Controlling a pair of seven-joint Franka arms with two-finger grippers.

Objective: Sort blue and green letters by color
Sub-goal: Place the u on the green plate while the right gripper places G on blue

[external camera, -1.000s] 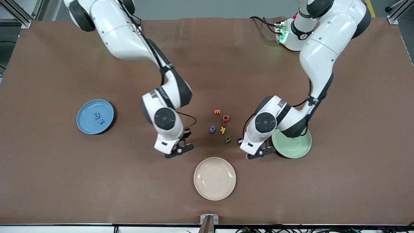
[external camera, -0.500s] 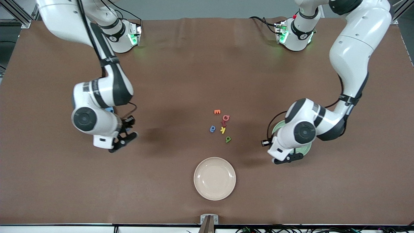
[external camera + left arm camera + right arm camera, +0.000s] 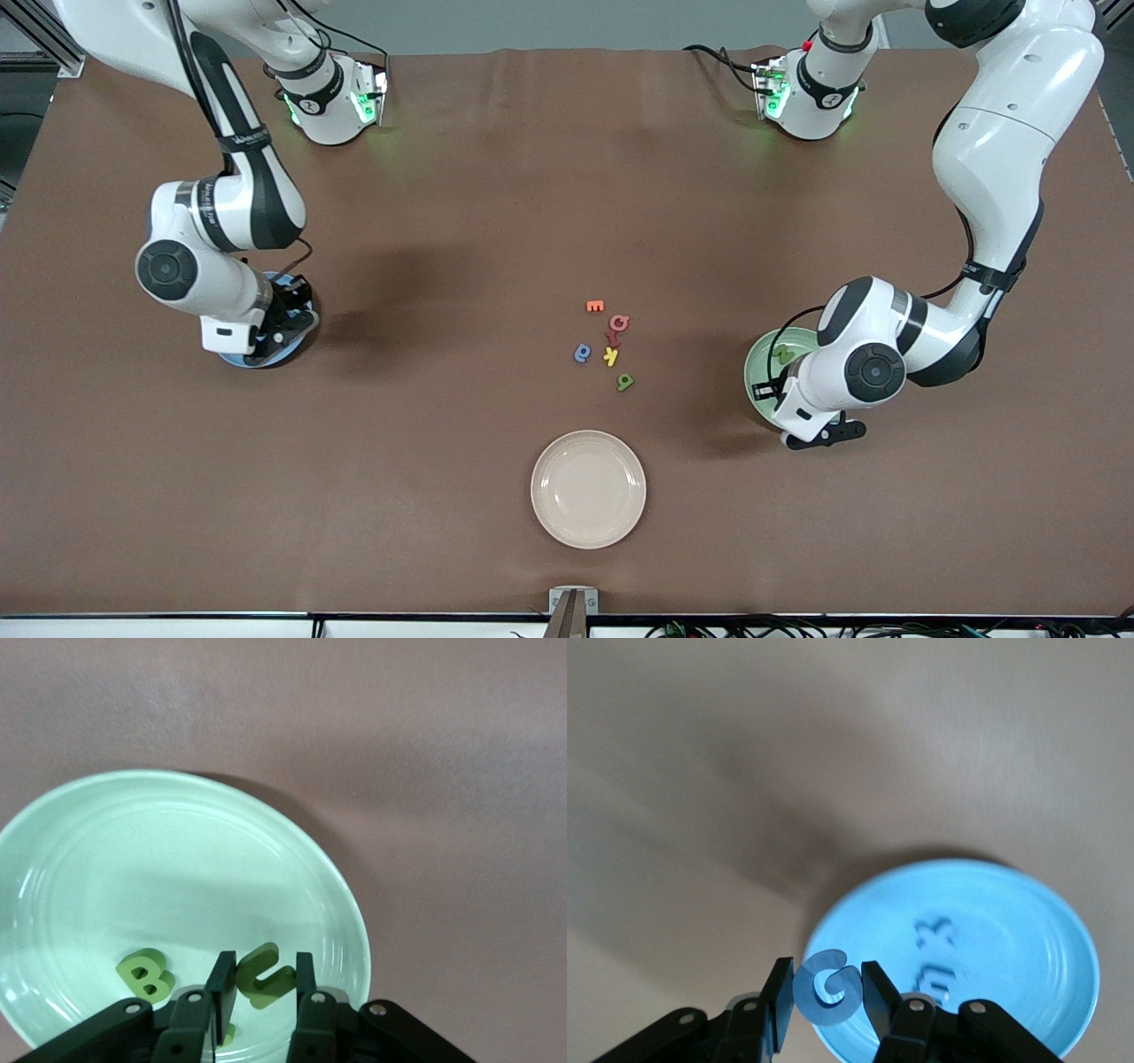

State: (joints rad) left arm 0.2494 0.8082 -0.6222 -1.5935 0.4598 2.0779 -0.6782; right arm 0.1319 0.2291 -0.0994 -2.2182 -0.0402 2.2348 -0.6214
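My right gripper (image 3: 826, 985) is shut on a blue G (image 3: 833, 988) and hangs over the rim of the blue plate (image 3: 1028, 904), where the blue m (image 3: 935, 979) and x (image 3: 935, 930) lie. My left gripper (image 3: 261, 973) is shut on a green u (image 3: 266, 974) over the green plate (image 3: 133, 877), which holds a green B (image 3: 144, 976). In the front view the right gripper (image 3: 282, 330) covers most of the blue plate (image 3: 252, 361). The left gripper (image 3: 828, 434) is at the green plate (image 3: 762, 377). A blue a (image 3: 582, 353) and a green 6-shape (image 3: 625, 382) lie mid-table.
Orange (image 3: 595, 307), red (image 3: 618, 324) and yellow (image 3: 610, 356) letters lie beside the blue a. A cream plate (image 3: 588, 488) sits nearer the front camera than the letters. Another green letter (image 3: 783, 354) lies in the green plate.
Both arms swung away from the middle of the table, the right to the blue plate and the left to the green plate. Each stayed shut.
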